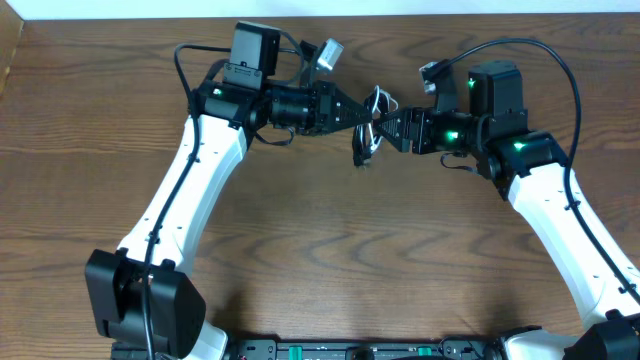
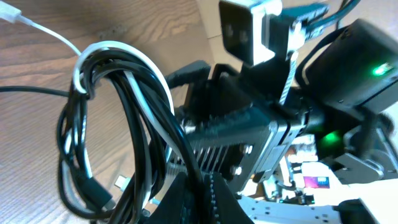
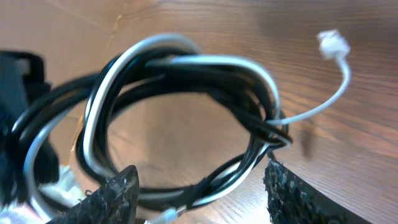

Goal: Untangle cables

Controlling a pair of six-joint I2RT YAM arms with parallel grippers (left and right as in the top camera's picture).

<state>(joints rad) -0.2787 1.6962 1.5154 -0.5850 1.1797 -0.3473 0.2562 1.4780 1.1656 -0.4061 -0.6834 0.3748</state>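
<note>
Pinching the tangled cables (image 1: 363, 150), left gripper (image 1: 366, 120) is clamped tight; right gripper (image 1: 392, 126) sits at their 3 o'clock, fingers spread apart.

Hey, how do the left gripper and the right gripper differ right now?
The left gripper is shut; the right gripper is open, jaws wide apart. The left gripper pinches the cables, black and white coiled together, while the right gripper only straddles the coil without clamping it. Both point at that coil, tips almost meeting.
</note>
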